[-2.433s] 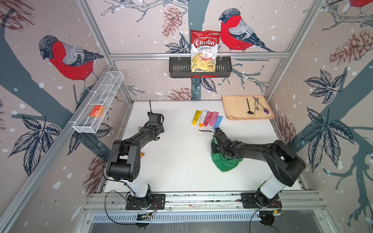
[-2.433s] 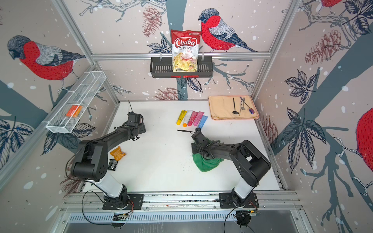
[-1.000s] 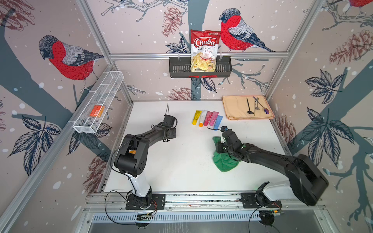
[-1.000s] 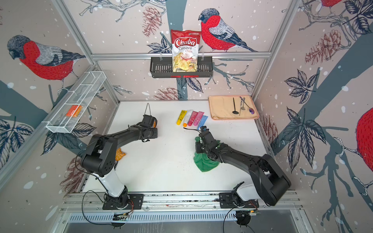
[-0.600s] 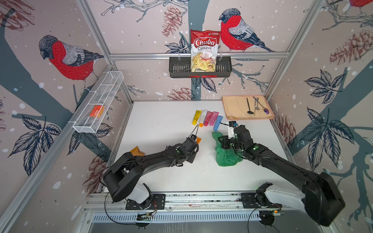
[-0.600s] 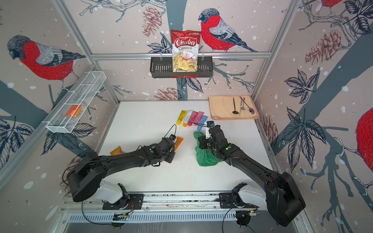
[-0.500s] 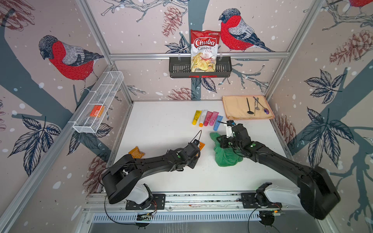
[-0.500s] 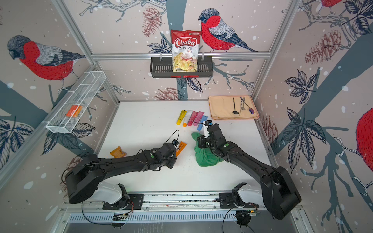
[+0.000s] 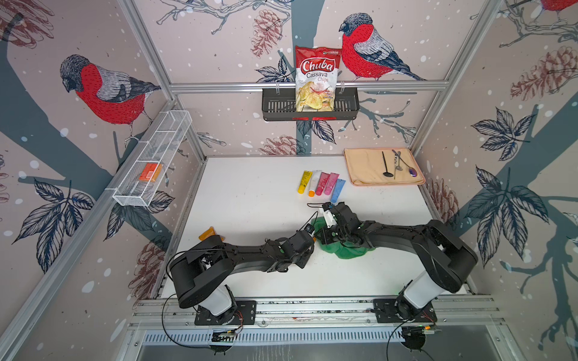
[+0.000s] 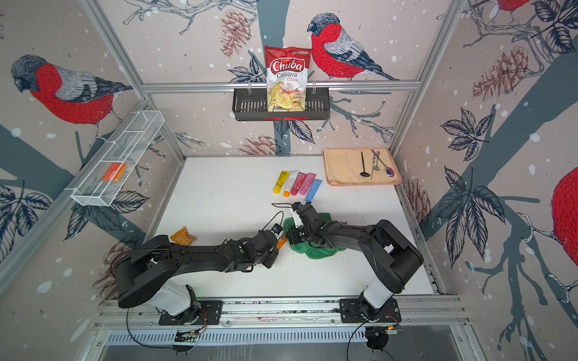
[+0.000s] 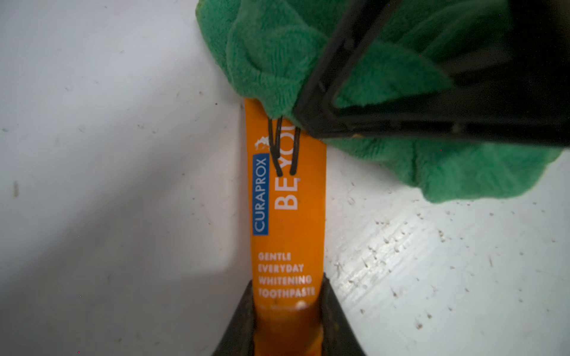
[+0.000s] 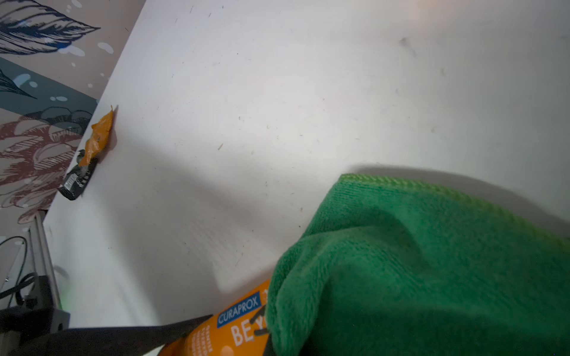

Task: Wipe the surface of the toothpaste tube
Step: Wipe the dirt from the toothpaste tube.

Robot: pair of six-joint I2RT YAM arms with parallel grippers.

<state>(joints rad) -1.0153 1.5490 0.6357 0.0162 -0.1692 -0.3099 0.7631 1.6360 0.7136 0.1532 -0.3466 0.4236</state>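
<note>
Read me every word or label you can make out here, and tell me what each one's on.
"Chuba Cassava Chips": chips bag.
"CURAPROX": orange toothpaste tube.
"BE YO", rest under the green cloth: same tube.
"GENTLE EVERYDAY WHITENING TOOTHPASTE": same tube.
The row of five tubes: too small to read.

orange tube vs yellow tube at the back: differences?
The orange tube is clamped in the left gripper, one end under the green cloth; the yellow tube lies free on the table. The orange tube sits apart from other tubes; the yellow tube lies beside the white tube. Both are slim tubes.
</note>
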